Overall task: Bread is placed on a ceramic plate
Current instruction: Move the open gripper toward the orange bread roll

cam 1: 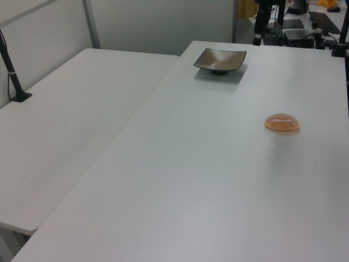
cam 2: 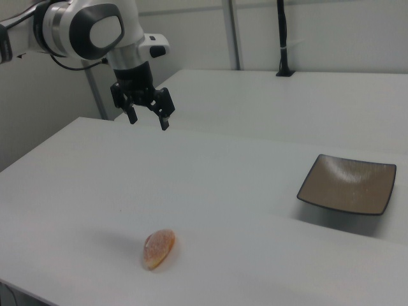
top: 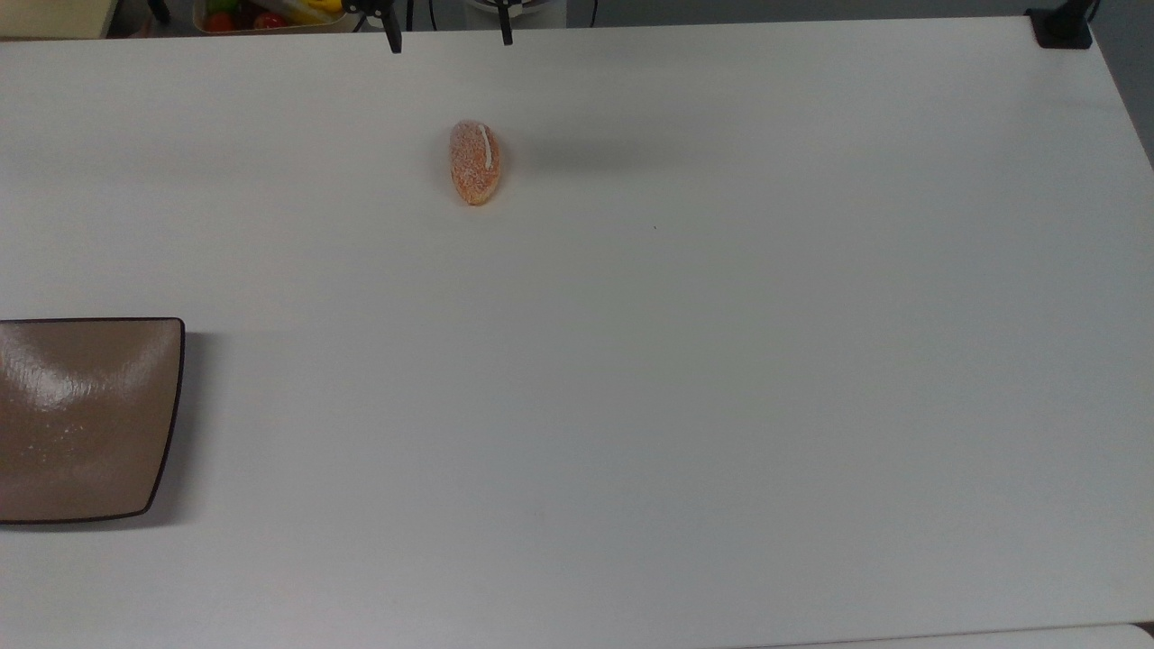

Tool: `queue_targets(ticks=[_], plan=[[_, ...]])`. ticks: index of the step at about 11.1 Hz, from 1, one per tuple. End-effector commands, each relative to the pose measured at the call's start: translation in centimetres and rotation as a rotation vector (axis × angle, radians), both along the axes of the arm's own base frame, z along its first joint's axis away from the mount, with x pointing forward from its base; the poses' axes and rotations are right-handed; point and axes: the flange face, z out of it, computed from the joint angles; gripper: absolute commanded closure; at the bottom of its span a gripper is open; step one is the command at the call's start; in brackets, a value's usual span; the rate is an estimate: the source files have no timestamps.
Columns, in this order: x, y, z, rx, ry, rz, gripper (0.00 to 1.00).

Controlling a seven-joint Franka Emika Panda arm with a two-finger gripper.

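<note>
In the right view the gripper (cam 2: 148, 119) hangs in the air above the white table (cam 2: 242, 210), its jaws spread wide with nothing between them. In the top view its two dark fingertips (top: 394, 41) poke in at the upper edge, set well apart from each other.

The bread (cam 2: 159, 248) lies on the table below the jaws and nearer the camera in the right view, not touched by them. In the top view the bread (top: 474, 162) sits just under the jaws and a little toward the top view's right, its white stripe facing up.

The plate (cam 2: 347, 185) rests flat on the table well away from the jaws, toward the right view's right, and well apart from the bread. It holds nothing. In the top view the plate (top: 86, 419) lies at the left edge, far from the jaws.
</note>
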Motion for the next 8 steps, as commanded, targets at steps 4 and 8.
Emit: queue_targets(ticks=[4,8], plan=[[-0.3,-0.3,-0.01,0.009,-0.007,-0.016,0.0],[-0.1,0.07,-0.44,0.008,-0.004,-0.01,0.0]])
